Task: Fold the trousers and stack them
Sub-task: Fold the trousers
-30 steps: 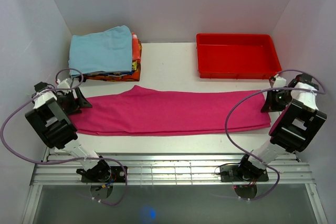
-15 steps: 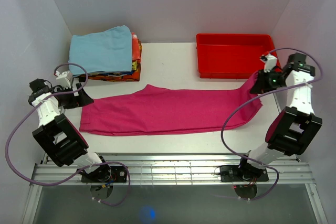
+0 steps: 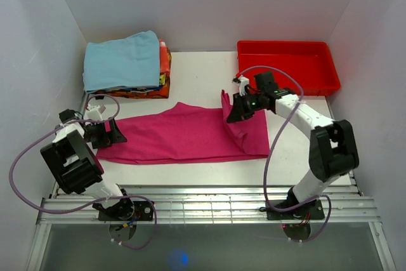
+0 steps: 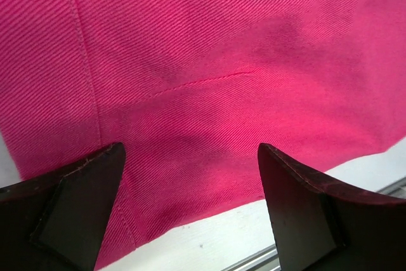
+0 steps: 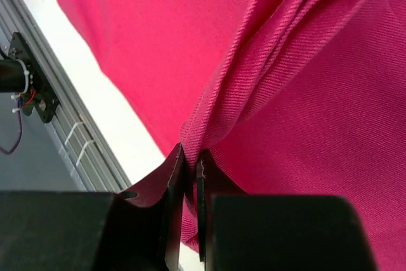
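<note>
Table [image 3: 203, 80]: white; bearing all listed below.
Trousers [image 3: 171, 136]: magenta-pink; spread flat across the near middle of the table; right end lifted and doubled back over the rest.
Tray [image 3: 287, 88]: red; far right, apart from the trousers.
Light blue cloth [image 3: 122, 60]: folded; topping a pile at far left.
Right gripper [image 3: 233, 113]: pinched tight on a bunched fold of the raised trouser end.
Left gripper [image 3: 117, 134]: spread wide, gripping nothing; low over the trousers' left end.

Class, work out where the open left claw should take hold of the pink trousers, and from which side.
Probably the left end of the trousers, at its near corner, approached low from the left. That end lies flat with its edge free beside the left claw, while the right claw pinches the lifted other end.
</note>
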